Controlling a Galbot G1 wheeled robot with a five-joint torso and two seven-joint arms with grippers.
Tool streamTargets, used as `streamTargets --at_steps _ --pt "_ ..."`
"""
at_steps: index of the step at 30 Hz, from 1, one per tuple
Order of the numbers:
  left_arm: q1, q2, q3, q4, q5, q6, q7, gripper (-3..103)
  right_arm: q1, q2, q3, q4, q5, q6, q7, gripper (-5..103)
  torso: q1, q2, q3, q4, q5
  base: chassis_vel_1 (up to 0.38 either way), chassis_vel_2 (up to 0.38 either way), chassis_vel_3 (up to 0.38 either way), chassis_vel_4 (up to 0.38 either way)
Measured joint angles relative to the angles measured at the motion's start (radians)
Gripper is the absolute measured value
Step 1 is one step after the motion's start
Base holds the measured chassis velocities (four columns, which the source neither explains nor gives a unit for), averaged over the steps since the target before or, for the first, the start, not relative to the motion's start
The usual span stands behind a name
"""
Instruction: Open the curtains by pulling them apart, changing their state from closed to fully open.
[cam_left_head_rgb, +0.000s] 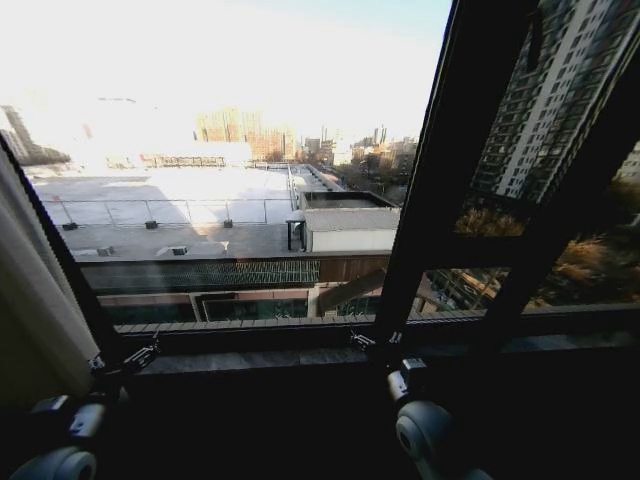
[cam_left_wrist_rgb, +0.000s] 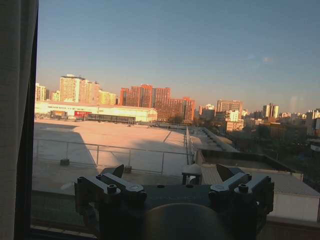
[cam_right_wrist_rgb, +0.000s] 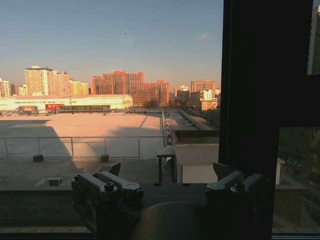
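Curtains (cam_left_head_rgb: 35, 290) bunched left; no legible writing.

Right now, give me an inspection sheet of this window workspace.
Surface: dark window sill, bare.
Job's things: one curtain bunched at the left edge, off the glass; also seen in the left wrist view. No second panel seen.
Clutter: nothing seen.
Grippers: left gripper open, empty, low near the sill by the curtain; right gripper open, empty, beside the window frame bar.
Cables: nothing seen.
Surroundings: glass clear, rooftop and city buildings outside.
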Motion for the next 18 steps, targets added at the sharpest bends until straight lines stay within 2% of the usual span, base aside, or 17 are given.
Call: streamTargets --at_steps 10,18 --pt "0.019 -0.024 0.003 -0.031 0.025 -0.009 -0.020 100 -0.003 0.002 -0.008 0.011 -0.001 -0.002 0.002 100 0.000 0.000 0.000 0.0002 -0.0002 -0.225 -0.361 0.230 0.368" --pt "0.023 -0.055 0.017 -0.073 0.057 -0.007 -0.020 100 -0.004 -0.010 -0.001 0.016 0.008 -0.002 0.002 100 0.000 0.000 0.000 0.0001 0.0003 -0.297 -0.415 0.286 0.411"
